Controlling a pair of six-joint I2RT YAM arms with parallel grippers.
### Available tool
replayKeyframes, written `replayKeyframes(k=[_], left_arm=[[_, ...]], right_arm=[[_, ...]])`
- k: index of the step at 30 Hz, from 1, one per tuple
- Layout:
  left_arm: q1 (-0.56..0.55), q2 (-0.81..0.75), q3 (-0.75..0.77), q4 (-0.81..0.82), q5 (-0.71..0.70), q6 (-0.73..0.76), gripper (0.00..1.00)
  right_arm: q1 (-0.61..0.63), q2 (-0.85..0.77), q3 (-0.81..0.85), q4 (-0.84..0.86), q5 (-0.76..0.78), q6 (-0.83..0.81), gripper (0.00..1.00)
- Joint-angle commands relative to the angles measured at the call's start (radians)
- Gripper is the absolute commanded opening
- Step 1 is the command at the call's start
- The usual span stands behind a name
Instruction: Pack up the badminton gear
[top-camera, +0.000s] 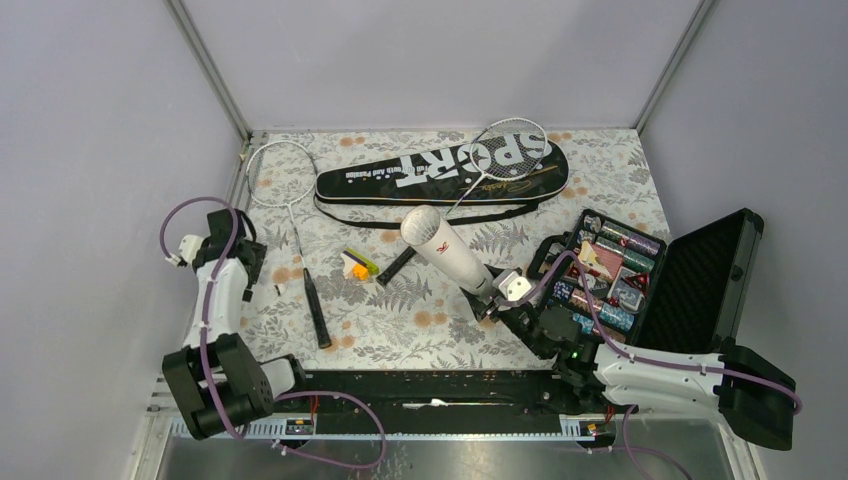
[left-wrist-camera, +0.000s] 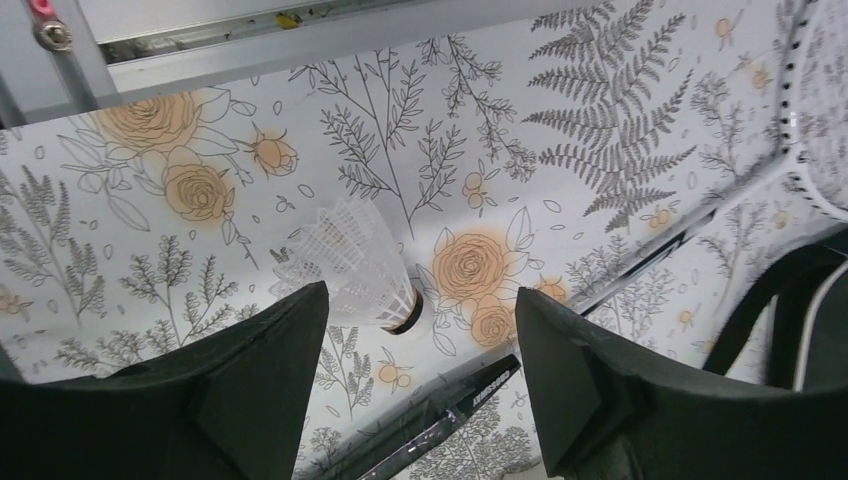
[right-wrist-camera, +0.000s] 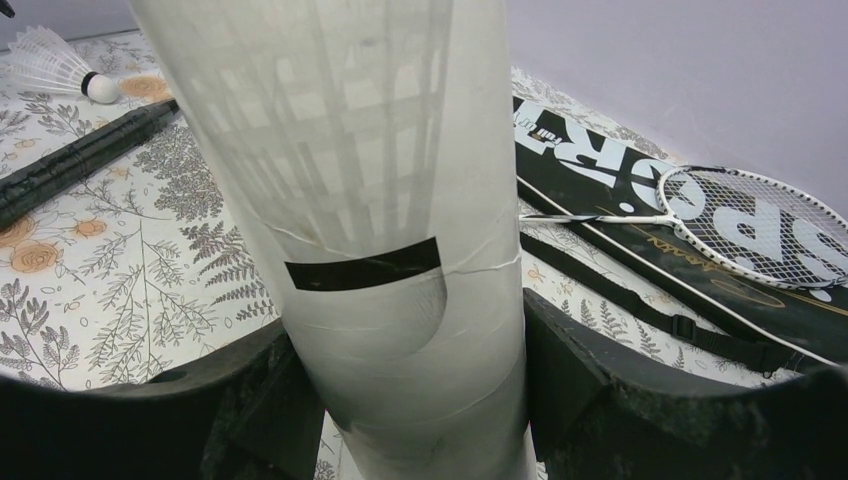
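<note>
A white plastic shuttlecock (left-wrist-camera: 355, 265) lies on its side on the flowered tablecloth, just ahead of my left gripper (left-wrist-camera: 420, 330), which is open and empty above it. A black racket handle (left-wrist-camera: 470, 390) runs under those fingers; that racket (top-camera: 290, 215) lies at the left. My right gripper (right-wrist-camera: 405, 370) is shut on the long white tube (right-wrist-camera: 380, 200), holding its near end with the tube (top-camera: 450, 250) slanting up over the table. The second racket (top-camera: 500, 160) rests partly on the black "SPORT" bag (top-camera: 440, 175) at the back.
An open black hard case (top-camera: 610, 270) of colourful items stands at the right, its lid (top-camera: 700, 280) raised, close to my right arm. A small yellow and orange item (top-camera: 358, 265) lies mid-table. A metal rail (left-wrist-camera: 300, 40) edges the table beside my left gripper.
</note>
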Motion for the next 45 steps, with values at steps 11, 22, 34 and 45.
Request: replayKeyframes(k=[11,22,34,45], left_arm=[[0.154,0.072,-0.100,0.279,0.425,0.290,0.75],[0.156,0.018,-0.116,0.319,0.567,0.327,0.14],[0.156,-0.098,-0.077,0.241,0.561,0.328,0.00],[0.068,-0.226,0.160,0.096,0.647,0.464,0.00]], right_arm=[[-0.001,0.019,0.062,0.051,-0.013,0.021,0.66],[0.000,0.029,0.065,0.051,-0.008,0.016,0.66],[0.000,0.015,0.061,0.038,-0.012,0.013,0.66],[-0.001,0.024,0.050,0.037,0.017,-0.025,0.65]])
